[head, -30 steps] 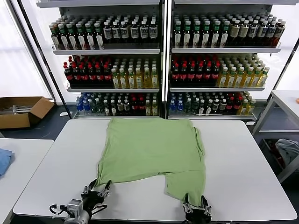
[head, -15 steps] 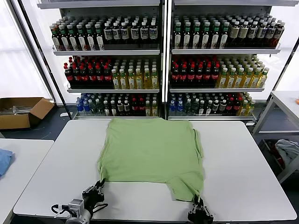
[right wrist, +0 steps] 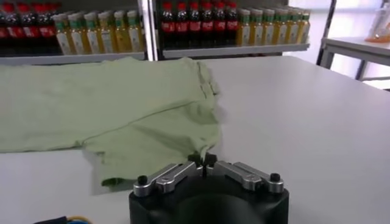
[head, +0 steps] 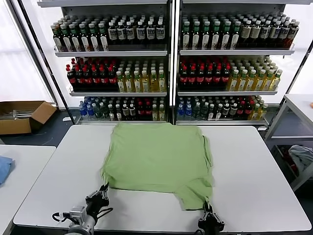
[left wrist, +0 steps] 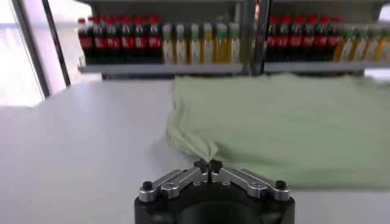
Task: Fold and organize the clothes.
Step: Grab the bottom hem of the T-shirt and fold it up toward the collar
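Left tool [head: 101,192] sits low at the near-left rim of the white counter [head: 259,166], tips pinched together on the near-left corner of the light green cotton polo shirt [head: 156,156]; the left wrist view shows that corner drawn up into a little peak between its fingertips [left wrist: 200,165]. Right tool [head: 210,214] is down at the near edge too, over on the right, its tips clamped on the bottom corner of the shirt flap that hangs nearest. From the right wrist view the cloth tucks right in between those fingertips [right wrist: 195,160], with the fabric rumpled just beyond.

Between the two tools there's a strip of bare counter along the near edge. The shirt's hem runs across from the left corner, then drops into that longer flap on the right side. Wide bare margins lie on both sides of the shirt, more on the right than the left.

Further back the shirt lies flat and plain side up, its far edge reaching close to the counter's back rim. Beyond that stand metal shelves of bottled drinks [head: 171,63]. Off to the left, a brown cardboard box [head: 22,116] rests on the floor, and a small blue cloth [head: 4,169] lies on a side table.
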